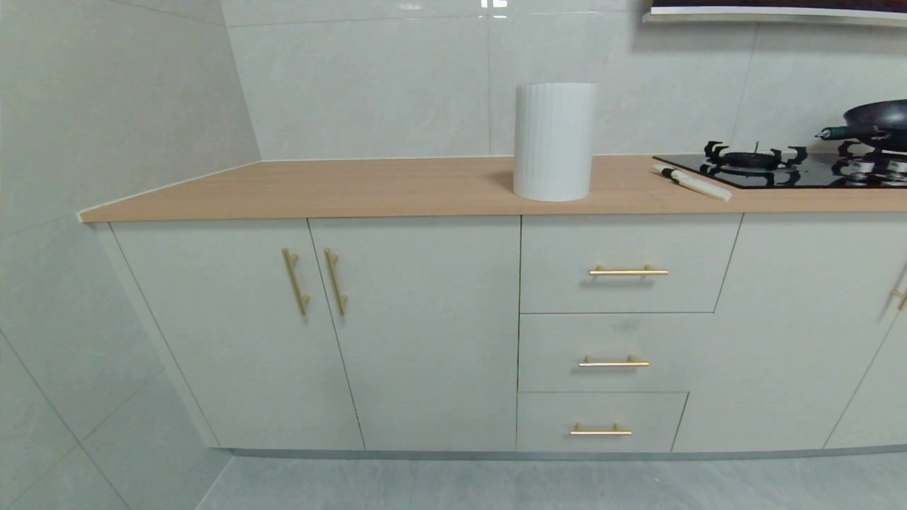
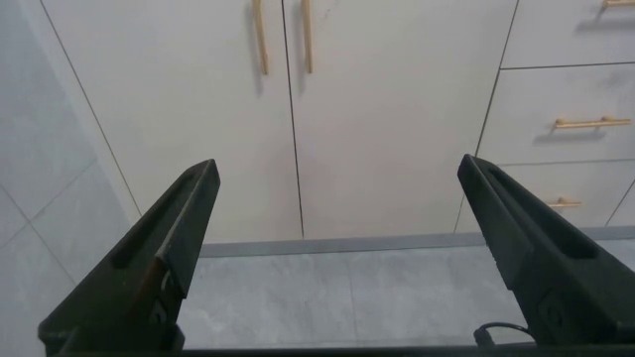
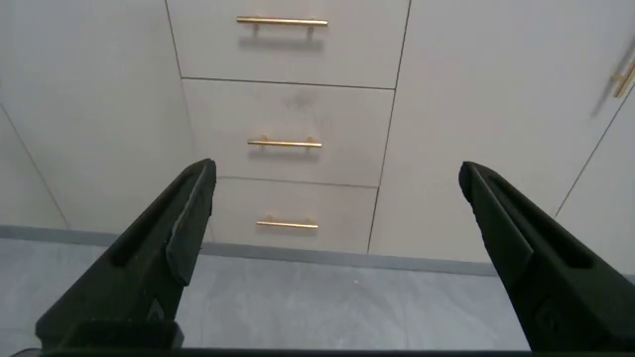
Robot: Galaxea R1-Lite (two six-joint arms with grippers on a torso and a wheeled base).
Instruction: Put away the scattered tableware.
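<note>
Left hand (image 2: 335,167) spread wide, low before cabinet doors (image 2: 397,99); right hand (image 3: 335,169) likewise spread, facing drawers (image 3: 288,114).

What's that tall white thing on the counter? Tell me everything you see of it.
The white container is a tall upright cylinder with fine vertical ribs, matte, perhaps plastic or ceramic. It stands on the wooden countertop above the drawers, to the left of the hob. Its inside is hidden. Only the countertop touches it.

Bright, even light, with glare on the wall tiles (image 1: 489,6).
</note>
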